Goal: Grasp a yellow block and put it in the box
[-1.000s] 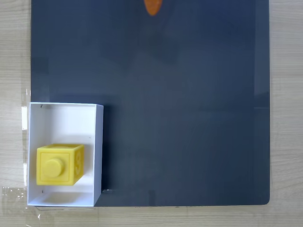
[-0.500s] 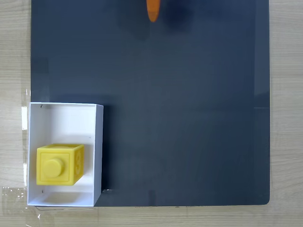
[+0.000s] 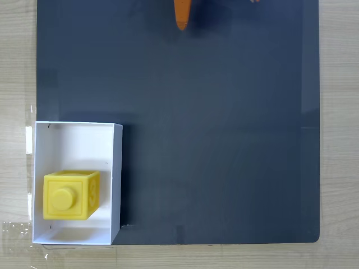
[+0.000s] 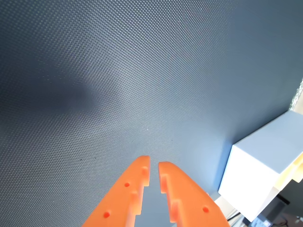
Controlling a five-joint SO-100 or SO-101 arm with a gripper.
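The yellow block [image 3: 70, 194] sits stud-up inside the white box [image 3: 78, 140], in the lower half of its floor, at the bottom left of the fixed view. My orange gripper [image 3: 181, 22] pokes in from the top edge of that view, far from the box and above the dark mat. In the wrist view the gripper [image 4: 154, 161] has its two fingers almost together, a thin slit between them and nothing held. The box's outer wall [image 4: 258, 172] shows at the lower right of the wrist view.
A dark grey mat [image 3: 224, 129] covers most of the light wooden table [image 3: 339, 112]. The box stands at the mat's left edge, partly over the wood. Strips of clear tape [image 3: 15, 228] lie by the box's bottom left corner.
The orange gripper tip has come further down into the fixed view from the top edge. The block and the box have not moved.
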